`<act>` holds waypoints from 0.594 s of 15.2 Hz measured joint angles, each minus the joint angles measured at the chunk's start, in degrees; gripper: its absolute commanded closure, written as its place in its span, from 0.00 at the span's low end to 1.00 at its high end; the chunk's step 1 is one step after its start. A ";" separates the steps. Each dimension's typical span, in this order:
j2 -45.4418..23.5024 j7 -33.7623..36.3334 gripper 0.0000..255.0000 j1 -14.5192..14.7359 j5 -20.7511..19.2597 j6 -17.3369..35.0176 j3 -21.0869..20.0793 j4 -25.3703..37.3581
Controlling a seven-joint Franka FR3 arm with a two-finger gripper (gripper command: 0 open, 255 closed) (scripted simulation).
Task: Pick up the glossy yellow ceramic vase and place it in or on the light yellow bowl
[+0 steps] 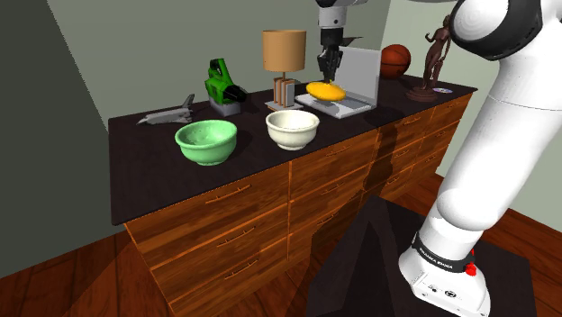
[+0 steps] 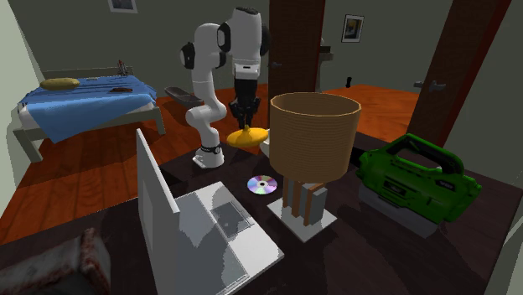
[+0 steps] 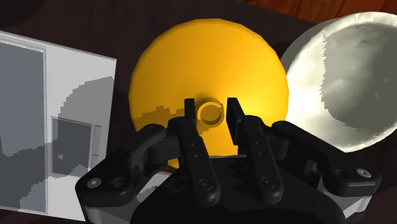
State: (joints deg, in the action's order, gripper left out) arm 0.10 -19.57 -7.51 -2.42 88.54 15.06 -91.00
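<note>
The yellow vase [image 1: 325, 91] sits in the upper middle of the shoulder view, just beside the open laptop [image 1: 358, 79] and up and to the right of the pale cream bowl [image 1: 293, 129]. This bowl is taken to be the target, rather than the green bowl [image 1: 206, 142] at centre left. The gripper [image 3: 210, 109] is held vertically over the vase. In the wrist view the vase's narrow neck is pinched between the two fingers [image 3: 193, 137]. The squat body looks too wide to be spanned, so the neck is judged the only workable hold. Whether the base is lifted off the dark dresser top [image 1: 144, 171] cannot be settled from these angles; it is possibly just clear. The cream bowl lies close beside the vase, so only a short carry is called for, with the lamp [image 1: 284, 54] to be kept clear of.
</note>
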 measured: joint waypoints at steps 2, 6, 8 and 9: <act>-0.40 -0.05 1.00 0.00 0.11 -1.54 0.00 1.93; -1.43 -0.28 1.00 -0.06 0.36 -5.02 0.05 6.42; -1.73 0.12 1.00 0.17 0.45 -6.04 -0.16 7.71; -1.73 1.03 1.00 0.66 0.47 -6.81 -0.62 8.44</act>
State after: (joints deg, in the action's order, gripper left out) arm -1.62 -18.54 -6.85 -1.95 81.73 14.44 -82.56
